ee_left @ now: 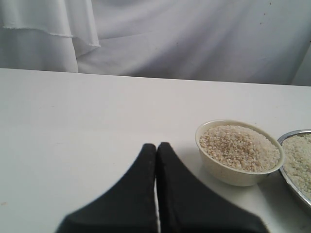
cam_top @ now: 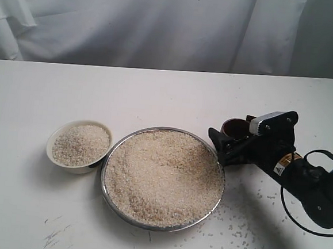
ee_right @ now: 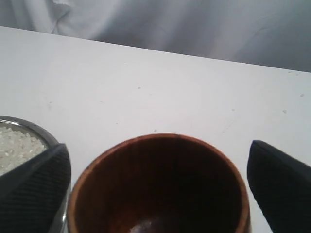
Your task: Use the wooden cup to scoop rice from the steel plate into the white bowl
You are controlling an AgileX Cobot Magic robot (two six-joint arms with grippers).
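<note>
1. Noting the right end effector (ee_right: 158, 148) first: its two fingers (ee_right: 34, 189) stand wide apart on either side of the wooden cup (cam_top: 234, 127), very close to its wall. They do not press on the cup but only flank it.
2. You will find the wooden cup upright, mouth up, on the worktop (cam_top: 157, 95), just beside the right rim of the steel plate (cam_top: 103, 177). Its inside reads dark.
3. Left end effector (ee_left: 156, 148): fingers pressed together with nothing between them, over bare worktop near the white bowl (cam_top: 76, 168).
4. Steel plate carries a broad heap of rice (cam_top: 162, 176) reaching almost to its rim.
5. White bowl sits just left of the plate, holding rice to near its rim.
6. Loose grains (cam_top: 233, 233) lie scattered on the worktop by the plate's right front.
</note>
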